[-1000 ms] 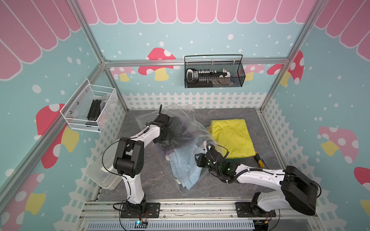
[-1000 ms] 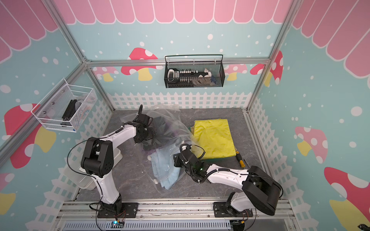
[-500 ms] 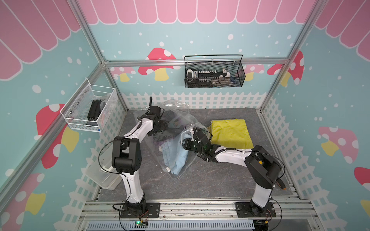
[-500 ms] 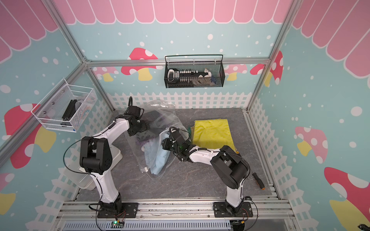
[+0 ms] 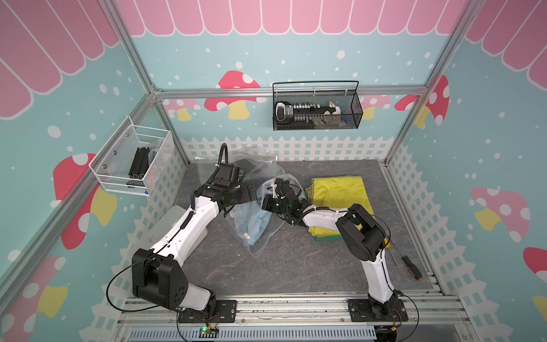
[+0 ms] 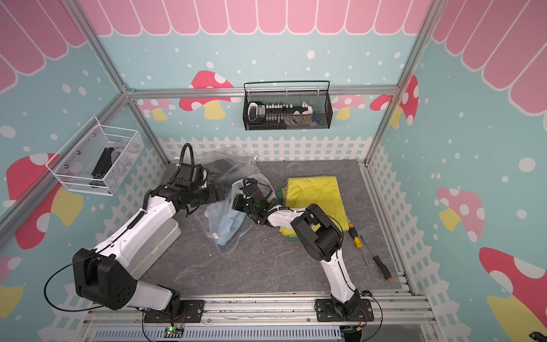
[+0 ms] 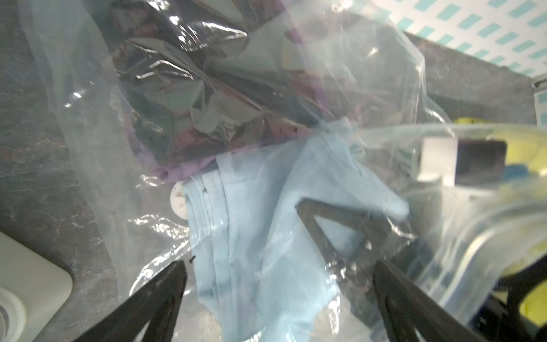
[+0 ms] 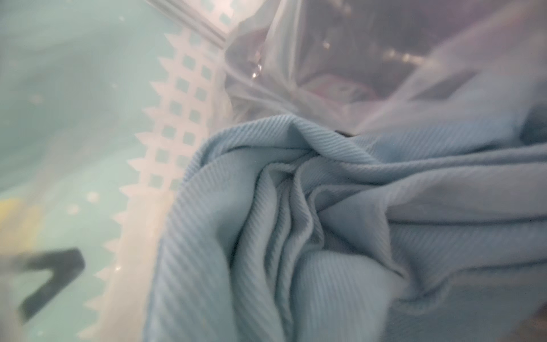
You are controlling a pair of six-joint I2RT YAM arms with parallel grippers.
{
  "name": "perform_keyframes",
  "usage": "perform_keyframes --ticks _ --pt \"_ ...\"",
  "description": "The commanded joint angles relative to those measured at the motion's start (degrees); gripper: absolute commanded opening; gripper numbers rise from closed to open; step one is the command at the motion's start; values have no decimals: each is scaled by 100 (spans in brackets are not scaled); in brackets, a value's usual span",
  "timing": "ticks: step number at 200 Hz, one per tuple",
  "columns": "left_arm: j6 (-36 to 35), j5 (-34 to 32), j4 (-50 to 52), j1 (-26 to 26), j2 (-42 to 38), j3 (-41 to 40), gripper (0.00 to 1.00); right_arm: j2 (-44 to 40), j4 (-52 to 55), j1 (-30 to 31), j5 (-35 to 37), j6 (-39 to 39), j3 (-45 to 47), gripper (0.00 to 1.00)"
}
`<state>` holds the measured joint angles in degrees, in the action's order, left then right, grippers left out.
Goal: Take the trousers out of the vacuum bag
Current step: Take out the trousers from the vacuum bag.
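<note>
Vacuum bag: the vacuum bag [image 5: 266, 168] is seen crumpled on the tabletop [image 5: 296, 266], at about 11 o'clock from its middle. Its long axis runs roughly 12 to 6 o'clock, and a small white clip [image 5: 245, 235] is seen near the 6 o'clock end.
Trousers inside: the light blue trousers [image 5: 251, 220] are enclosed in the film, their long axis running about 1 to 7 o'clock, with the 1 o'clock end raised and bunched. The purple trousers [image 7: 189, 97] are seen dark through the film at the 12 o'clock end.
Trousers outside: the yellow trousers [image 5: 337, 189] are laid flat at 3 o'clock of the bag, long axis 12 to 6 o'clock. Edges of the tan trousers [image 5: 309, 192] and dark green trousers [image 5: 324, 238] are shown beneath.
Right jaws: the right gripper [image 5: 268, 204] is reached under the film. Its jaws are hidden by gathered cloth in the wrist view and are taken to be nearly closed on the light blue trousers.
Left jaws: the left gripper [image 7: 279, 275] is held at 9 o'clock of the right one. Its jaws are spread wide and nothing is gripped; film and blue cloth are seen between them.
In the way: film is draped over the right gripper. The yellow stack is crossed by the right arm, and a translucent box [image 5: 168, 225] is partly covered by the left arm.
Around: two screwdrivers [image 6: 381, 268] are seen at 4 o'clock, a black wire basket [image 5: 315, 109] on the wall at 12 o'clock, and a white mesh basket [image 5: 133, 165] on the wall at 10 o'clock.
</note>
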<state>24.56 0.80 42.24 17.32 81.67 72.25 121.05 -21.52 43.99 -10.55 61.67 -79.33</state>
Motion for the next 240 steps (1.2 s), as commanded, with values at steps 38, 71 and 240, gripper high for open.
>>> perform_keyframes --ticks 38,71,240 --pt "-102 138 -122 1082 -1317 -850 97 -1330 -61 -101 196 452 1182 0" --pt "-155 -343 -163 1789 -1952 -1341 97 -1937 41 -101 262 799 1830 0" --pt "279 -3578 -399 5236 -1895 -2466 91 -2844 41 -104 365 1486 3149 0"
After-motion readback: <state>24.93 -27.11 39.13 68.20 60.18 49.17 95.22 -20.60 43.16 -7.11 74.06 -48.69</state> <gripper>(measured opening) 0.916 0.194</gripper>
